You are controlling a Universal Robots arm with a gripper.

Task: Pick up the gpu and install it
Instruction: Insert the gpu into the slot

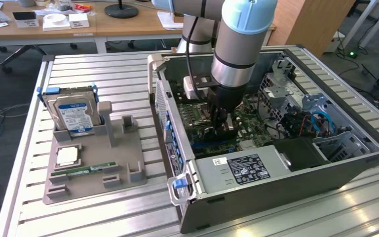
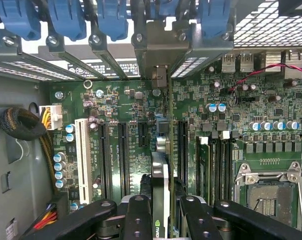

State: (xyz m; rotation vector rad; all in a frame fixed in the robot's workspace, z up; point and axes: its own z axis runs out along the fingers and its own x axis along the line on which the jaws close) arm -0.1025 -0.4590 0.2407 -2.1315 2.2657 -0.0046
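Observation:
My gripper (image 1: 222,129) reaches down into the open computer case (image 1: 275,197), just over the green motherboard (image 1: 255,129). It is shut on the gpu (image 2: 160,175), which the wrist view shows edge-on as a thin dark card with a silver edge, clamped between the black fingers (image 2: 137,216). The card runs in line with the black expansion slots (image 2: 122,155), and its silver bracket (image 2: 160,47) sits at the case's rear slot openings under the blue latches (image 2: 66,20). Whether the card is fully seated in a slot is not visible.
On the exterior view's left, a grey fixture (image 1: 127,170) holds a silver hard drive (image 1: 74,113), a CPU (image 1: 67,157) and a green memory stick (image 1: 84,170). The case holds a power supply (image 1: 239,170), drive cages (image 1: 288,89) and cables. An empty CPU socket (image 2: 268,192) lies beside the gripper.

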